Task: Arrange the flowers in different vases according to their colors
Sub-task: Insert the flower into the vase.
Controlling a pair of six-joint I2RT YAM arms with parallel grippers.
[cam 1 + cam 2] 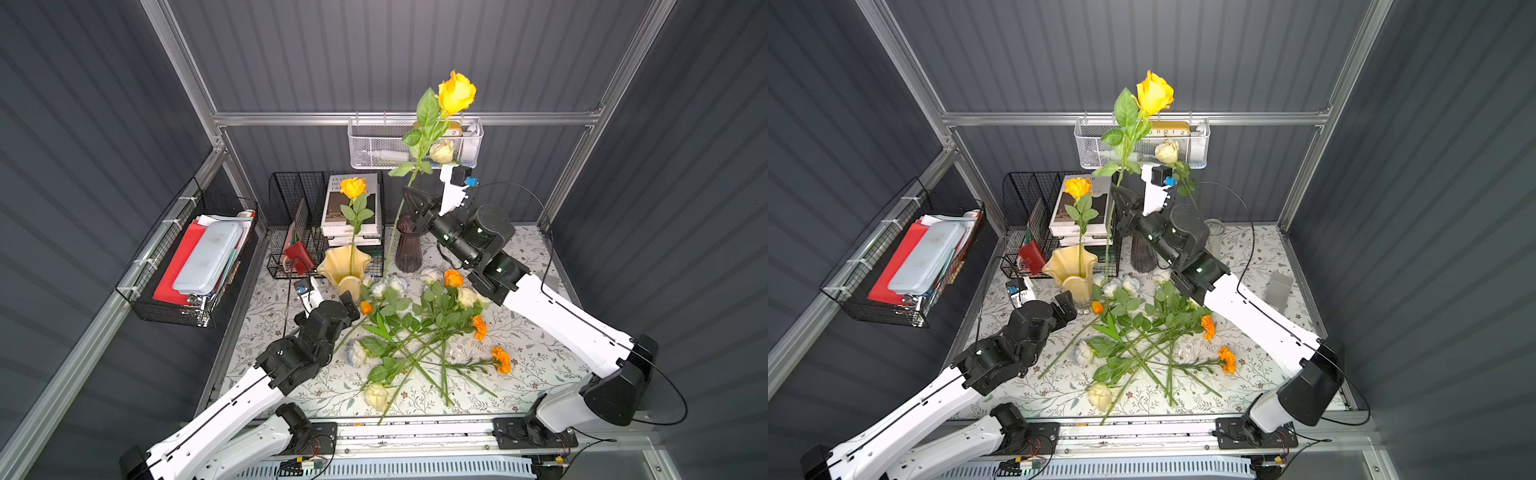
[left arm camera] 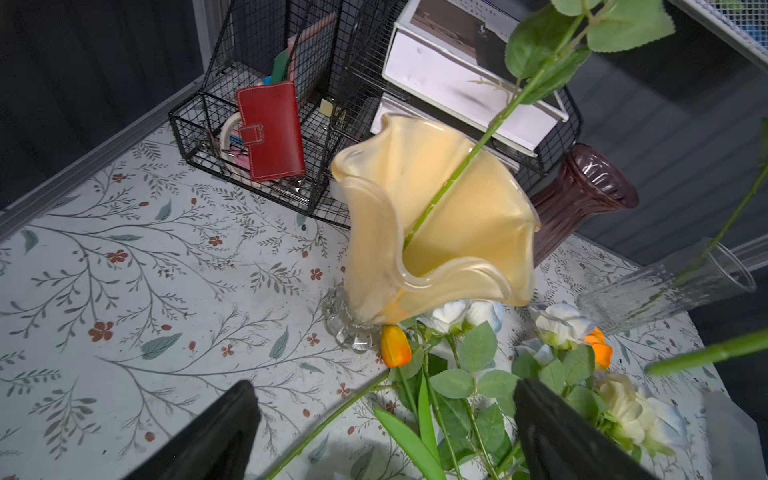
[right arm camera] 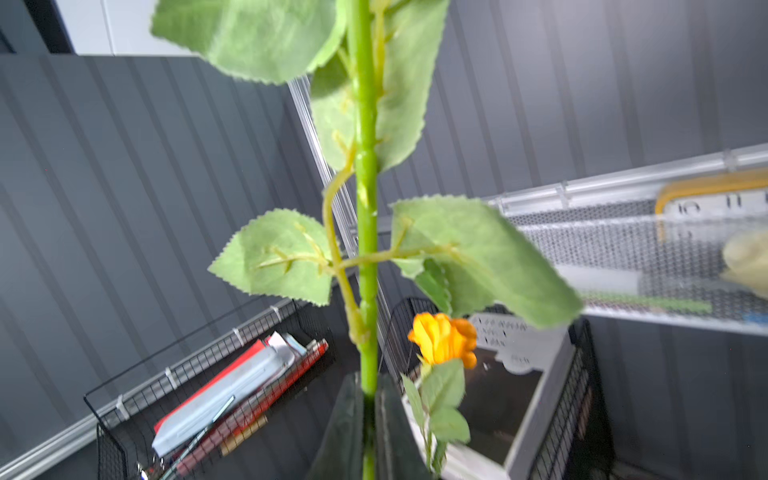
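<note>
The right hand (image 3: 368, 395) is clamped tight on the green stem of a tall yellow rose (image 1: 456, 92), gripping it just below the leaves. In both top views the bloom stands high above the table (image 1: 540, 361), in front of the back wall. The lower end of the stem hangs down between the yellow vase (image 1: 345, 266) and the purple vase (image 1: 408, 249) — whether it touches the cloth cannot be told.

The yellow vase, with its wavy rim, holds one orange-yellow rose (image 1: 353, 188), standing upright. A cream rose (image 1: 1167, 151) has its stem in the clear vase (image 1: 1214, 235), which stands at the far side of the table behind the right arm.

The left hand (image 2: 384, 395) is spread wide and has hold of nothing. It hovers well above the table, in front of the yellow vase, at the left edge of the pile of flowers (image 1: 415, 332). That pile — bluish-white roses, cream roses and orange marigolds — lies loose in the middle of the table in front of the vases, with its stems crossing one another.
</note>
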